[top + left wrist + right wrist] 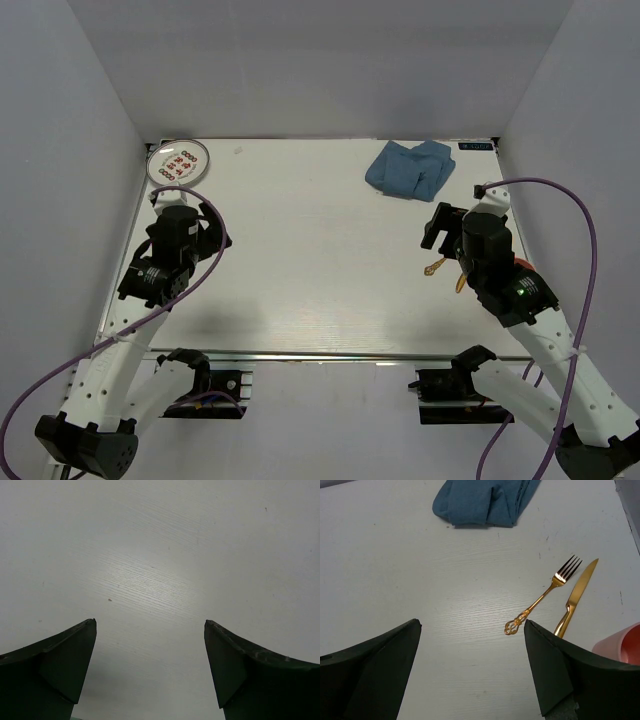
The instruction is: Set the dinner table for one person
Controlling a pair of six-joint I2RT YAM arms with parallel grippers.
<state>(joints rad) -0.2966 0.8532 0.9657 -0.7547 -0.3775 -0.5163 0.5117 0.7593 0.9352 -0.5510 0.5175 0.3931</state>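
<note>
Black-fingered, the left hand (150,622) and right hand (472,622) both hang spread and empty over the counter (320,270). Nothing looks laid yet. The fork (542,596), knife (576,596) and cup (622,642) sit near the crumpled cloth (480,500), with the plate (179,161) well apart from it.
</note>
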